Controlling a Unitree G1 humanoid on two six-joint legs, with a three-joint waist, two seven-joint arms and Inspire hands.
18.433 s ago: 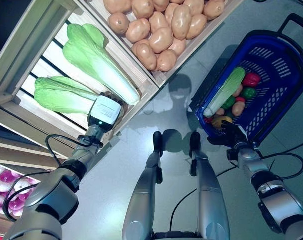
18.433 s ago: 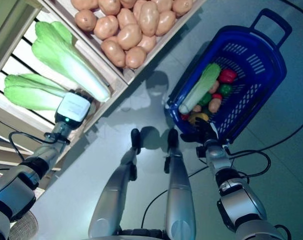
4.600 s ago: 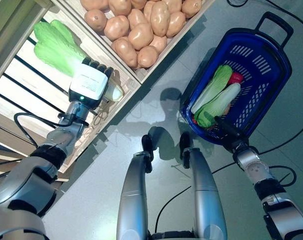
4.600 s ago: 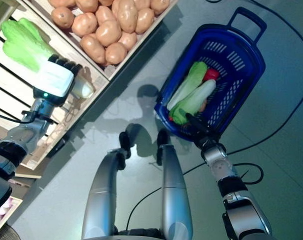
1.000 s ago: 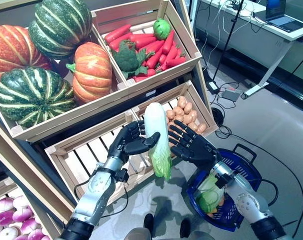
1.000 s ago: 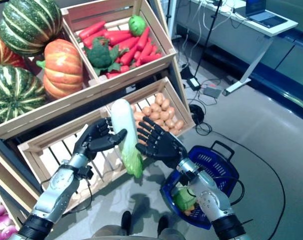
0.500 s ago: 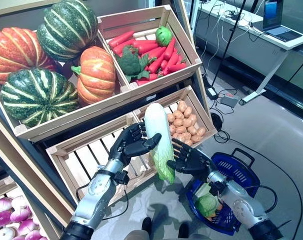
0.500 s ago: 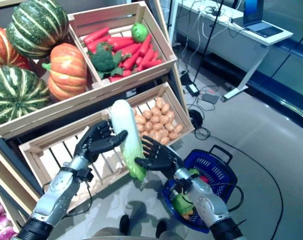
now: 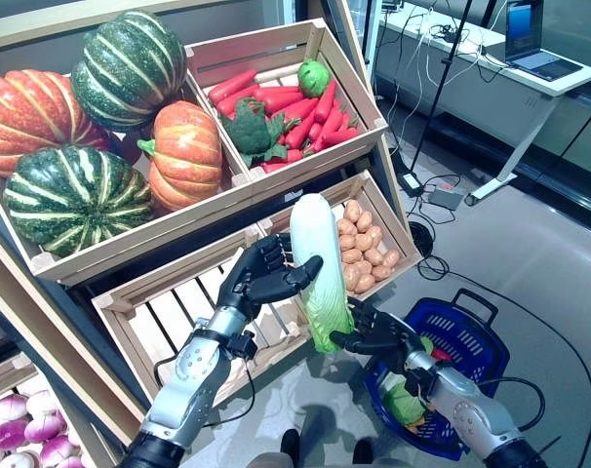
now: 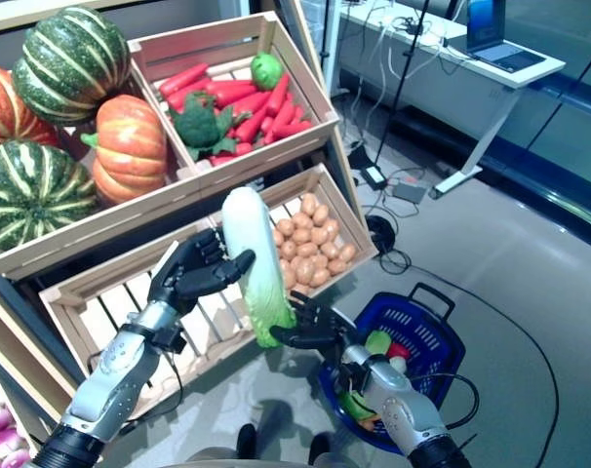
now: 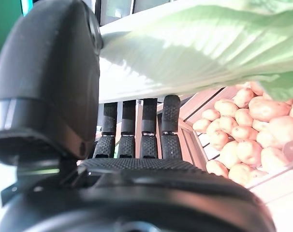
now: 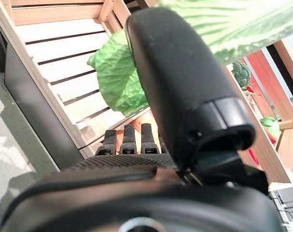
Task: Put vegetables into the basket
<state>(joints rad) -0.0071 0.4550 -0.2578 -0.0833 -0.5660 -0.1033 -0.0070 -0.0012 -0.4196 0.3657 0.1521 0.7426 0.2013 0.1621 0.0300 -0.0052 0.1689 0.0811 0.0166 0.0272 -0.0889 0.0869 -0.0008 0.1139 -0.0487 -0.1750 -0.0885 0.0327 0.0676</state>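
A long pale napa cabbage (image 9: 318, 263) hangs upright in the air in front of the lower crates, leafy end down. My left hand (image 9: 259, 280) is shut on its middle, thumb across the front and fingers behind; in the left wrist view the leaves (image 11: 195, 48) lie over its fingers (image 11: 137, 130). My right hand (image 9: 375, 331) is open with spread fingers just under the leafy tip, and its wrist view shows the green leaf (image 12: 118, 77) past straight fingers. The blue basket (image 9: 488, 336) stands on the floor below right, with cabbages and red and green vegetables inside.
Wooden crates fill the left: pumpkins (image 9: 76, 185), red vegetables with broccoli (image 9: 295, 97), potatoes (image 9: 364, 249) and a bare slatted crate (image 9: 169, 312). Purple onions (image 9: 13, 439) sit low at the left. A desk with a laptop (image 9: 500, 54) and floor cables are at the back right.
My right hand has risen from the basket to below the cabbage's leafy tip. The left hand has carried the cabbage slightly right, toward the basket.
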